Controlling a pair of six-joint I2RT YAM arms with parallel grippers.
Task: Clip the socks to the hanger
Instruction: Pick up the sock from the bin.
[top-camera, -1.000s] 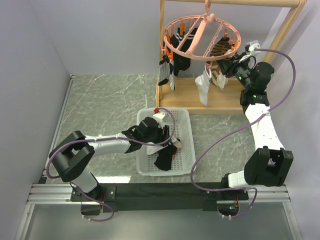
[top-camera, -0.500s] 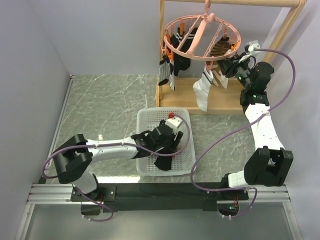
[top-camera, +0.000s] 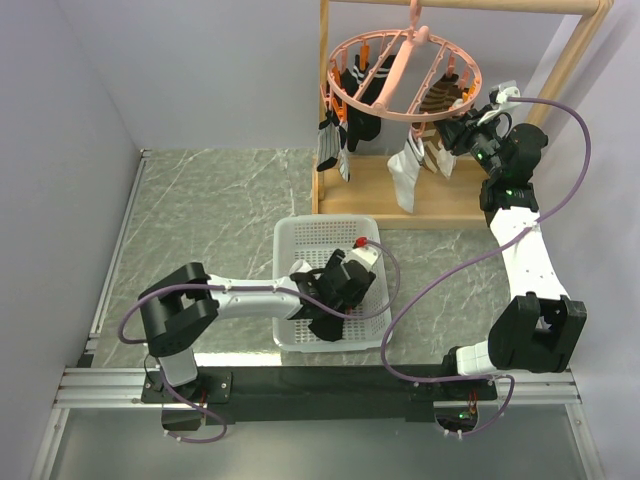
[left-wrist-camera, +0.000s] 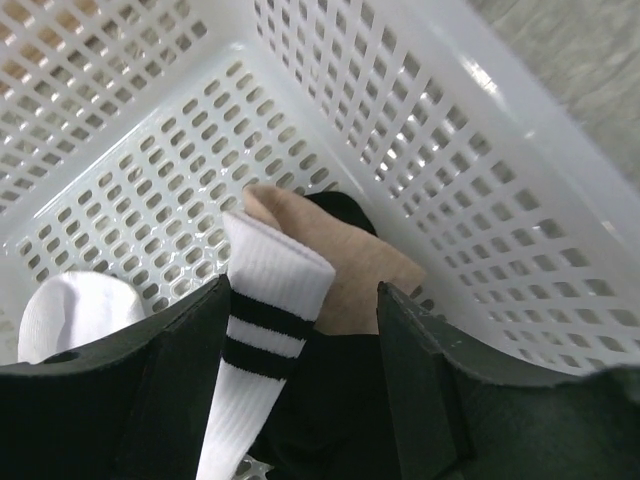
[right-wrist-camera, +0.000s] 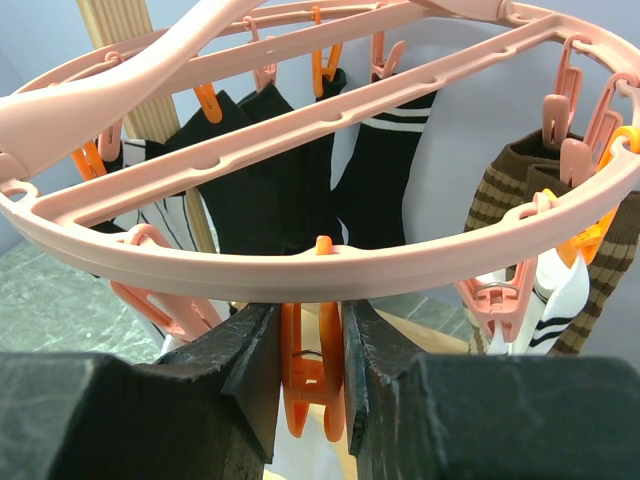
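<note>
Left arm (top-camera: 250, 295): stretched low, forearm crossing the left wall of the basket (top-camera: 320, 238). Left gripper (left-wrist-camera: 300, 300): inside the basket in its right half, about midway between front and back, angled downward, jaws spread wide apart. Right arm (top-camera: 525, 250): raised steeply, well beyond the basket's far right corner, wrist turned leftward. Right gripper (right-wrist-camera: 312, 325): held high beyond the basket's far side, fingers pressed against both sides of an orange clip (right-wrist-camera: 310, 385).
</note>
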